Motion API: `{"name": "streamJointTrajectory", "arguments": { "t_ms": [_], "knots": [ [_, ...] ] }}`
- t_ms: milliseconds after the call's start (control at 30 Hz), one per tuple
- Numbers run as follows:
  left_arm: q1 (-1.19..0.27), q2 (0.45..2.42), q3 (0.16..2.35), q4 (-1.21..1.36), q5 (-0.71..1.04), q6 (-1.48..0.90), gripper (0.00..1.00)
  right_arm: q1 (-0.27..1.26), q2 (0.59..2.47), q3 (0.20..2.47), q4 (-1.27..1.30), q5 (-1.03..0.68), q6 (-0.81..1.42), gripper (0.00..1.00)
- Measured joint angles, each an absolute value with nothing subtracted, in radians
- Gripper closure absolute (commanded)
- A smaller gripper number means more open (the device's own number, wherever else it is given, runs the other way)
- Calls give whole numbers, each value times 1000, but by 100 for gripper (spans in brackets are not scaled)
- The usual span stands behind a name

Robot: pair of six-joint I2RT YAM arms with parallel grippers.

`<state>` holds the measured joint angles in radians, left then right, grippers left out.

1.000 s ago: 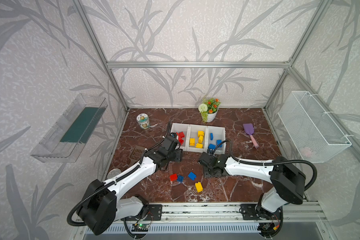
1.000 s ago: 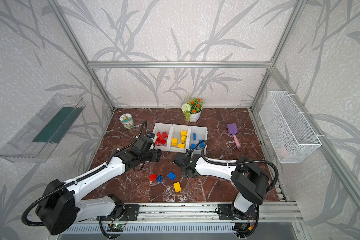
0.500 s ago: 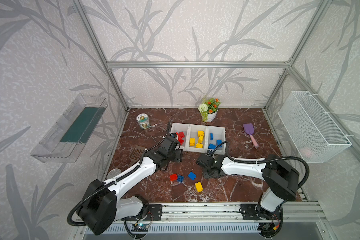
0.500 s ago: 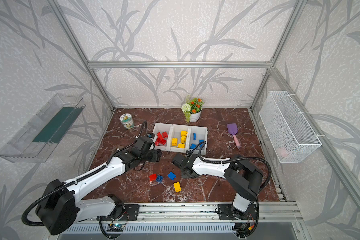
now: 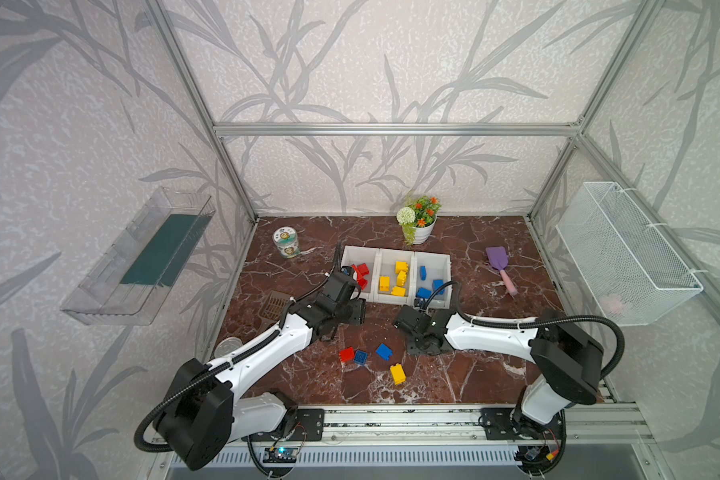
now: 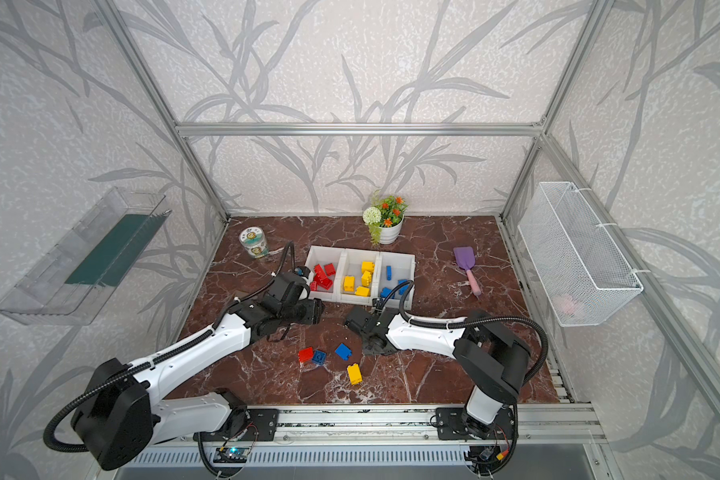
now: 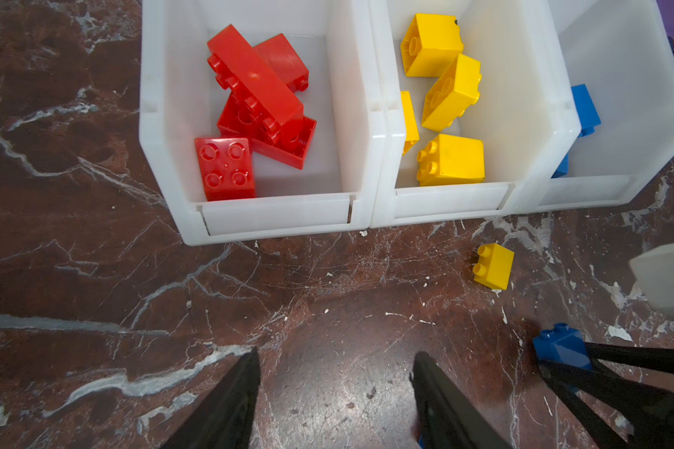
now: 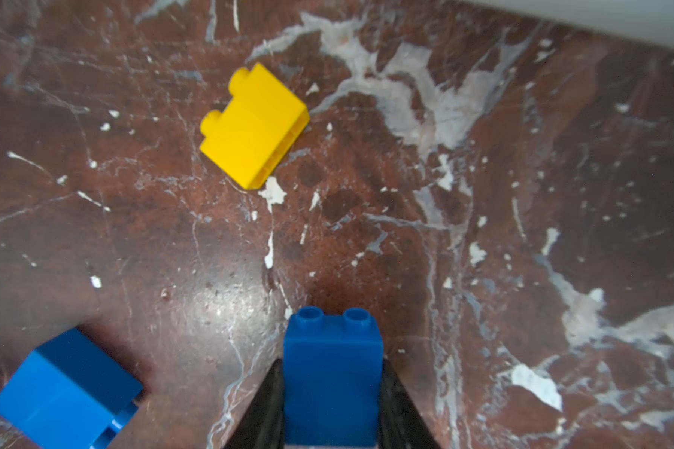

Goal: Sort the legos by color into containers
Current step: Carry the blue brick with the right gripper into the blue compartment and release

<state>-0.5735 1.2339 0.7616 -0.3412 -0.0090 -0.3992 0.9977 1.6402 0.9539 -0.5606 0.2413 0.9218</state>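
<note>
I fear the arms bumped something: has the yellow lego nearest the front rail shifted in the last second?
No. The yellow lego sits at the same spot, equally far from the front rail.

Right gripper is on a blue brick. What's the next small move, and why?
Probably lift straight up: the right gripper is shut on the blue brick, low over the table, and the bin holding blue bricks stands nearby.

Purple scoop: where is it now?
In both top views the purple scoop lies on the marble table, right of the white bins and apart from them, toward the wire basket.
</note>
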Motion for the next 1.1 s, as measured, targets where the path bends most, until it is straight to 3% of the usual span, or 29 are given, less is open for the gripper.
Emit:
{"name": "streamJointTrajectory", "arguments": {
  "t_ms": [133,367,767,800,900,1100],
  "knots": [
    [-574,1234,762,-345,-9,-403,35,949,1578,1001,-605,258,842,70],
    [-574,1216,762,-354,-6,-414,35,735,1499,1138,-557,272,639,70],
    [-574,1137,728,-374,-6,-446,35,569,1721,1283,-529,144,498,69],
    [-574,1132,725,-374,-6,-448,35,564,1736,1294,-528,135,496,65],
    [-574,1122,719,-379,-6,-450,35,556,1757,1312,-530,113,492,37],
    [-574,1117,715,-385,-6,-450,35,553,1757,1326,-545,102,485,30]
  ]
}}
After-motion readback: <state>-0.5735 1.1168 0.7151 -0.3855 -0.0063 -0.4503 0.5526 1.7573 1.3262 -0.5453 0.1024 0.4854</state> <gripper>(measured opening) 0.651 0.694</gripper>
